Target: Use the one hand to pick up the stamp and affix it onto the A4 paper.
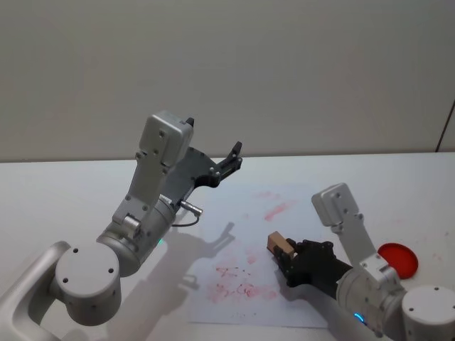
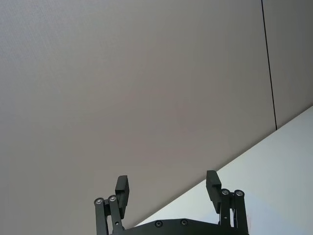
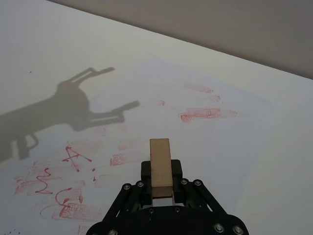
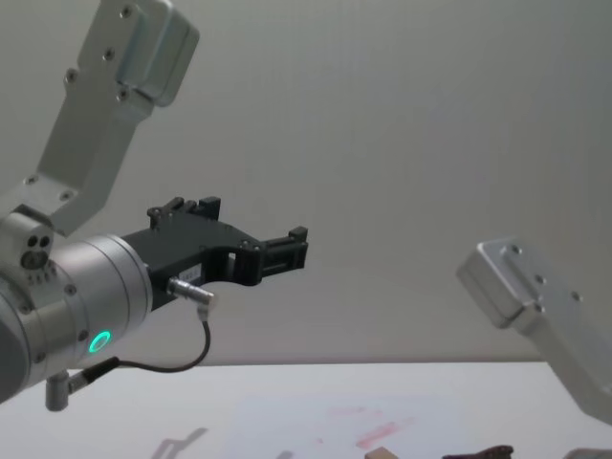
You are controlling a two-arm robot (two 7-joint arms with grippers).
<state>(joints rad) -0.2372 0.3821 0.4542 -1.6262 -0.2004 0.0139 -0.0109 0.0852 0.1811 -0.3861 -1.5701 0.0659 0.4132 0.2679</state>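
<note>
Jaws of right hand [image 1: 288,259] tight on blocky wooden stamp [image 1: 279,245] over red-smudged A4 paper [image 1: 256,213]; left arm [image 1: 153,177], jaws apart.

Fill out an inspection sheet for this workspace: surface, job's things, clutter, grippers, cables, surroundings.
Surface: white table, shadows of the arms on it.
Job's things: wooden stamp held in a gripper; A4 paper lying flat, smeared with red ink marks.
Clutter: red disc on the table, to the right of the paper.
Grippers: right gripper shut on the stamp, low over the paper; left gripper open, raised, idle.
Cables: black cable looped at the left wrist.
Surroundings: plain grey wall.
</note>
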